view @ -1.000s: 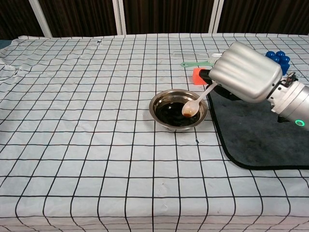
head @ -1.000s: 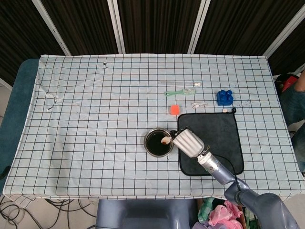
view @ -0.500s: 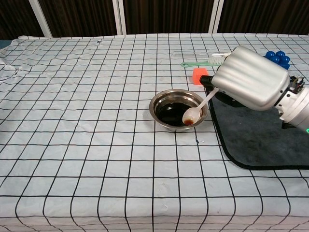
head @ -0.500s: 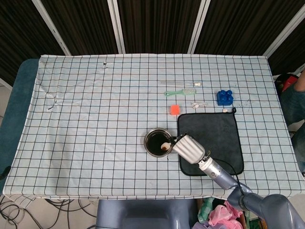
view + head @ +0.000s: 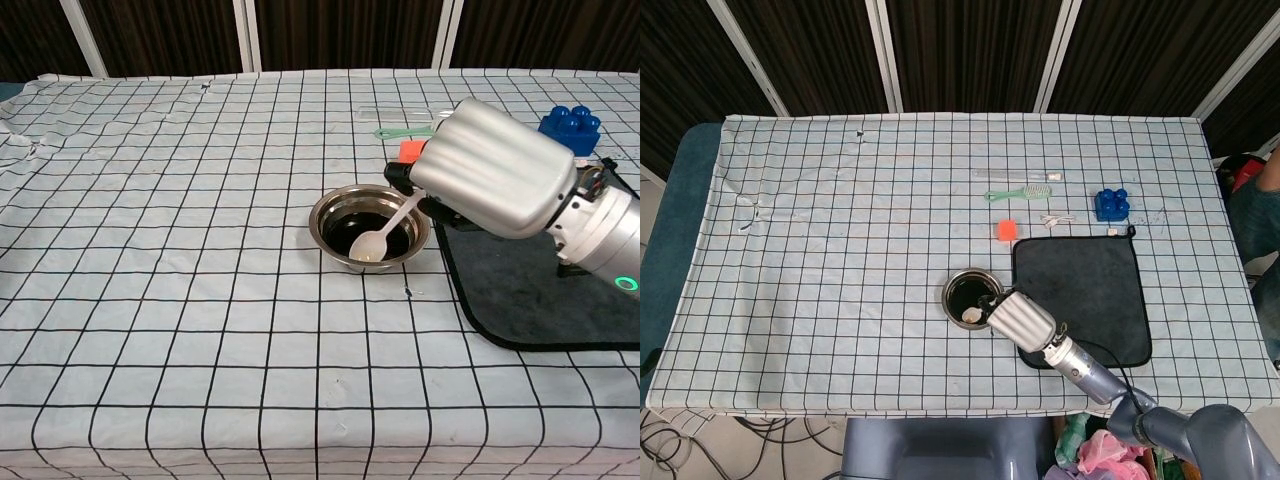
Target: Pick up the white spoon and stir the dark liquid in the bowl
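A small metal bowl point(image 5: 325, 207) point(image 5: 951, 286) of dark liquid sits near the table's middle, just left of a black mat. My right hand point(image 5: 490, 170) point(image 5: 1021, 320) holds the handle of the white spoon point(image 5: 378, 238) point(image 5: 972, 314). The spoon slants down to the left, its scoop at the bowl's near rim, over the liquid's edge. The fingers are curled under the silver back of the hand and mostly hidden. My left hand shows in neither view.
The black mat point(image 5: 1090, 290) point(image 5: 560, 300) lies right of the bowl under my right forearm. Behind it lie an orange block point(image 5: 1007, 230) point(image 5: 406, 151), a green brush point(image 5: 1018, 192), a clear tube point(image 5: 1015, 175) and a blue block point(image 5: 1112, 204) point(image 5: 570, 125).
My right hand has moved left and toward the near side, sweeping the spoon's scoop from the bowl's right part to its near rim.
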You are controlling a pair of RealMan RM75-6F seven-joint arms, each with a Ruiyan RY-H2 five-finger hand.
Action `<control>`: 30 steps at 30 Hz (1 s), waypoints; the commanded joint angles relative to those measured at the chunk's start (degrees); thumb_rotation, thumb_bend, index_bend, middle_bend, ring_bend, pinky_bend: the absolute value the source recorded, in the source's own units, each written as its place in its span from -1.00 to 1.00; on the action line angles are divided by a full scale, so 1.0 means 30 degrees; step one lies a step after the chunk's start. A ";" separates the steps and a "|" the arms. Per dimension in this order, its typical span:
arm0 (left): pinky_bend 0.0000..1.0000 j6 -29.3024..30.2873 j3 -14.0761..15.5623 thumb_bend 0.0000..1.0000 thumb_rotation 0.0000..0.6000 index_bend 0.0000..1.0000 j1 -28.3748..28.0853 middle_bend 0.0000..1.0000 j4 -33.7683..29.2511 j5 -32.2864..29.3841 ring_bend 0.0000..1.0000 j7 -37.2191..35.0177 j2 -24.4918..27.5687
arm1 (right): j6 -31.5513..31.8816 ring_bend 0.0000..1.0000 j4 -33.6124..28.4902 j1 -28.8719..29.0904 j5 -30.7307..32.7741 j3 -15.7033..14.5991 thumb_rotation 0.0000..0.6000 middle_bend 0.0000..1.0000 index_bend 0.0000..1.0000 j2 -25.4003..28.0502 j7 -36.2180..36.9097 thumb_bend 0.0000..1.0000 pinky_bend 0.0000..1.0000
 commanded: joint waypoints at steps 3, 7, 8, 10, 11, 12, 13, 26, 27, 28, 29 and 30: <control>-1.00 0.0082 -0.0011 -0.63 1.00 -0.83 0.0046 -0.99 0.0007 0.0027 -1.00 -0.0111 0.0042 | -0.0240 1.00 0.0230 0.0217 -0.0003 0.0197 1.00 0.81 0.43 -0.0450 0.0069 -0.17 1.00; -1.00 0.0155 -0.0003 -0.63 1.00 -0.83 0.0080 -0.99 -0.0004 0.0078 -1.00 -0.0136 0.0060 | -0.0465 1.00 0.0681 0.0441 0.0182 0.0547 1.00 0.81 0.43 -0.0899 0.0208 -0.17 1.00; -1.00 0.0184 0.0007 -0.63 1.00 -0.83 0.0092 -0.99 -0.0002 0.0114 -1.00 -0.0144 0.0063 | -0.0552 1.00 0.0866 0.0512 0.0288 0.0682 1.00 0.81 0.43 -0.1070 0.0307 -0.17 1.00; -1.00 0.0233 0.0008 -0.63 1.00 -0.83 0.0111 -0.99 -0.0001 0.0150 -1.00 -0.0165 0.0065 | -0.0633 1.00 0.1144 0.0598 0.0394 0.0827 1.00 0.81 0.43 -0.1287 0.0424 -0.17 1.00; -1.00 0.0269 0.0005 -0.63 1.00 -0.83 0.0126 -0.99 -0.0002 0.0167 -1.00 -0.0188 0.0069 | -0.0692 1.00 0.1367 0.0657 0.0473 0.0925 1.00 0.81 0.43 -0.1449 0.0526 -0.17 1.00; -1.00 0.0292 0.0000 -0.63 1.00 -0.83 0.0136 -0.99 0.0000 0.0171 -1.00 -0.0200 0.0071 | -0.0721 1.00 0.1515 0.0689 0.0517 0.0975 1.00 0.81 0.43 -0.1550 0.0595 -0.17 1.00; -1.00 0.0320 -0.0007 -0.63 1.00 -0.83 0.0150 -0.99 0.0006 0.0172 -1.00 -0.0215 0.0074 | -0.0760 1.00 0.1754 0.0743 0.0586 0.1060 1.00 0.81 0.43 -0.1707 0.0689 -0.17 1.00; -1.00 0.0216 -0.0038 -0.63 1.00 -0.83 0.0113 -0.99 0.0044 0.0084 -1.00 -0.0204 0.0068 | -0.1304 1.00 0.4899 0.1236 0.1530 0.1865 1.00 0.81 0.43 -0.3115 0.1572 -0.17 1.00; -1.00 0.0203 -0.0039 -0.63 1.00 -0.83 0.0106 -0.99 0.0046 0.0078 -1.00 -0.0183 0.0062 | -0.1306 1.00 0.5105 0.1239 0.1559 0.1859 1.00 0.81 0.43 -0.3168 0.1647 -0.17 1.00; -1.00 0.0187 -0.0040 -0.63 1.00 -0.83 0.0096 -0.99 0.0049 0.0071 -1.00 -0.0166 0.0053 | -0.1319 1.00 0.5289 0.1232 0.1593 0.1846 1.00 0.81 0.43 -0.3215 0.1732 -0.17 1.00; -1.00 0.0167 -0.0040 -0.63 1.00 -0.83 0.0084 -0.99 0.0052 0.0068 -1.00 -0.0148 0.0043 | -0.1319 1.00 0.5459 0.1221 0.1621 0.1830 1.00 0.81 0.43 -0.3253 0.1807 -0.17 1.00; -1.00 0.0130 -0.0037 -0.63 1.00 -0.83 0.0065 -0.99 0.0054 0.0057 -1.00 -0.0109 0.0030 | -0.1299 1.00 0.5697 0.1209 0.1641 0.1794 1.00 0.81 0.43 -0.3296 0.1891 -0.17 1.00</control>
